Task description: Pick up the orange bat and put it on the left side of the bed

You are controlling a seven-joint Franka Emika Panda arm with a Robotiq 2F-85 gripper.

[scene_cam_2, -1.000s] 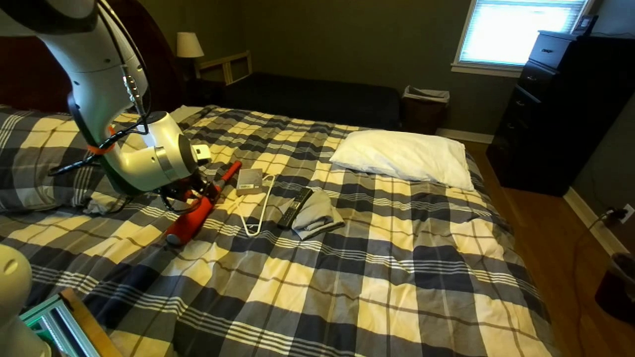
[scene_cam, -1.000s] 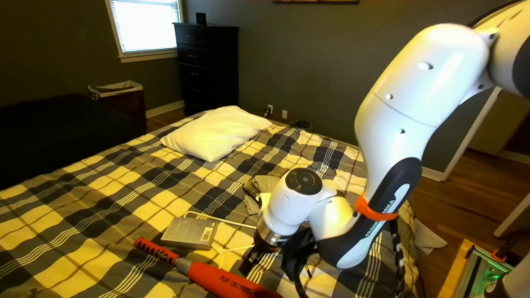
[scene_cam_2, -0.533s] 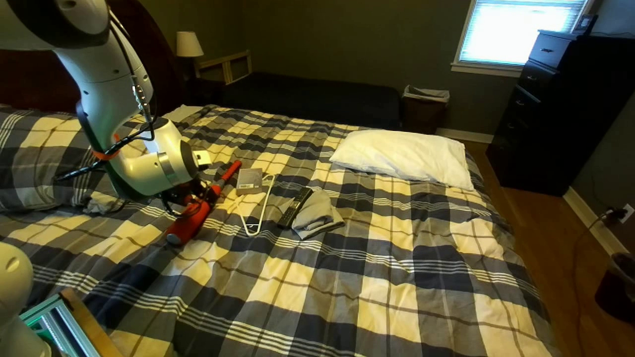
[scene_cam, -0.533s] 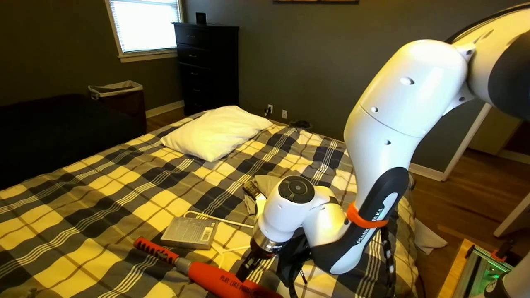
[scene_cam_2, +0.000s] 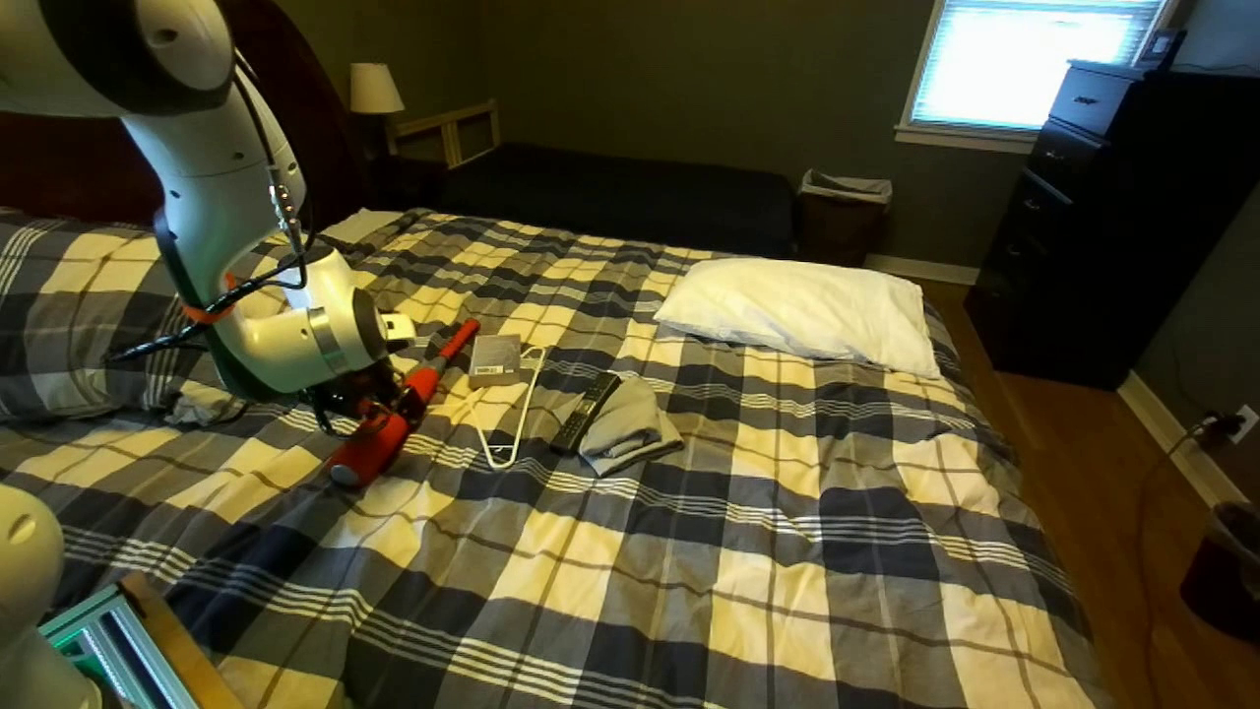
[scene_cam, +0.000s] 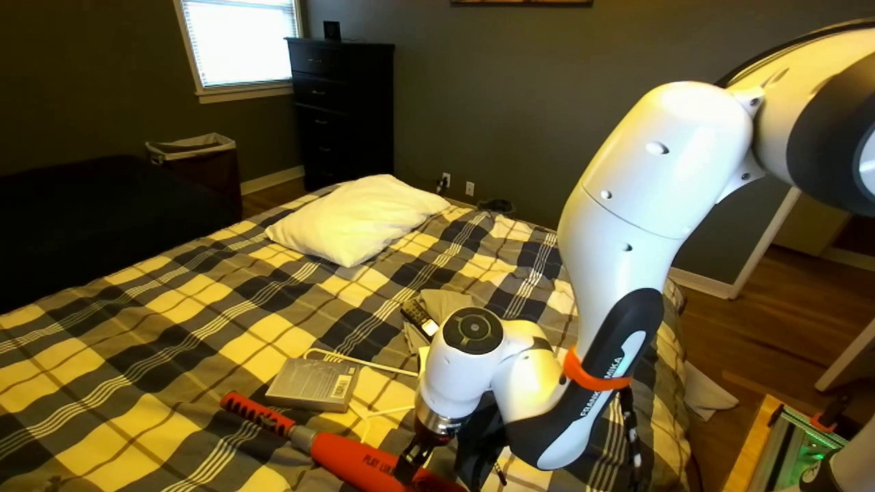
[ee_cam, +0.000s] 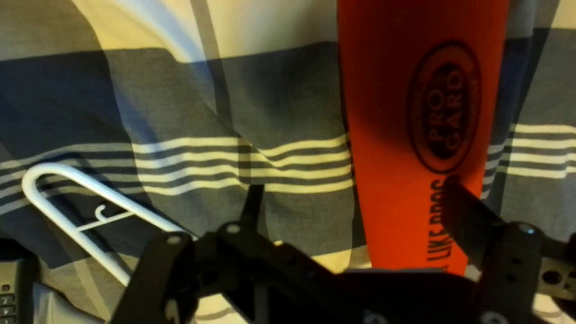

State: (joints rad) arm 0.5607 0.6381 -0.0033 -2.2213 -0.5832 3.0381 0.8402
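The orange bat [scene_cam: 348,461] lies on the plaid cover of the bed [scene_cam: 171,321]; an exterior view also shows the whole bat [scene_cam_2: 366,455] and the bed [scene_cam_2: 748,551]. Its narrow handle points away from the robot base. My gripper [scene_cam_2: 396,406] is low over the thick part of the bat. In the wrist view the gripper [ee_cam: 353,186] is open. Its left finger is over the cover, left of the bat [ee_cam: 396,148]. Its right finger overlaps the bat's right part and lettering. I cannot tell whether a finger touches the bat.
A white hanger [scene_cam_2: 522,414], a grey box [scene_cam_2: 495,360], a black remote [scene_cam_2: 586,414] and a grey cloth [scene_cam_2: 630,430] lie beside the bat. A white pillow [scene_cam_2: 802,313] lies farther along the bed. A dark dresser [scene_cam_2: 1093,226] stands beyond.
The arm has come down, and the gripper is lower and closer over the bat's thick part. The bat and other objects have not moved.
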